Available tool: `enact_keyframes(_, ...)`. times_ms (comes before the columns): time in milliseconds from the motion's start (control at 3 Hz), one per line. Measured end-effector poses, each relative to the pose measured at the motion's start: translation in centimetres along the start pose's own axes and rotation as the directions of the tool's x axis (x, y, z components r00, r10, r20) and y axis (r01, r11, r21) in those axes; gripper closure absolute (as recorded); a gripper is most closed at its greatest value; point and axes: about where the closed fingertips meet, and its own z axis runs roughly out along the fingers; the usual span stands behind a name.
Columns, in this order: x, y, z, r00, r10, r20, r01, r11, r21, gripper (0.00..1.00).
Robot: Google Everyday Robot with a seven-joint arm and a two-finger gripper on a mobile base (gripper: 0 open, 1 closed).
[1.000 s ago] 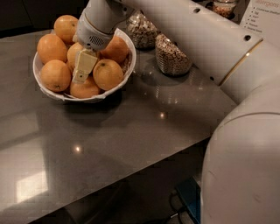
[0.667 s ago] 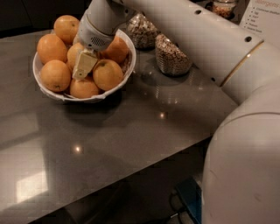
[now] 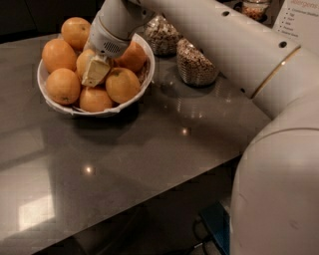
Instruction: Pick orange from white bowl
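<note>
A wide white bowl (image 3: 130,98) stands at the back left of the grey table (image 3: 149,149) and holds several oranges. One orange (image 3: 122,84) lies at the bowl's front right, another (image 3: 63,85) at its front left. My gripper (image 3: 95,70) reaches down into the middle of the bowl from the white arm (image 3: 209,35). Its cream-coloured tip rests among the oranges, against an orange (image 3: 83,61) that it partly hides.
Two clear glass jars of cereal (image 3: 162,35) (image 3: 195,64) stand right behind and beside the bowl, under the arm. A third jar (image 3: 254,7) and a white printed sign (image 3: 301,17) are at the back right. The table's front edge runs diagonally past my white base (image 3: 279,189).
</note>
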Motion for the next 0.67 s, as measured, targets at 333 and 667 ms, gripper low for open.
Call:
enact_keyframes(333,-0.03,-0.01,-0.04,1.000,0.000,0.000,0.000,1.0000,0.000,1.00)
enact_keyframes(667,-0.30,-0.14,-0.41,1.000,0.000,0.000,0.000,1.0000,0.000,1.00)
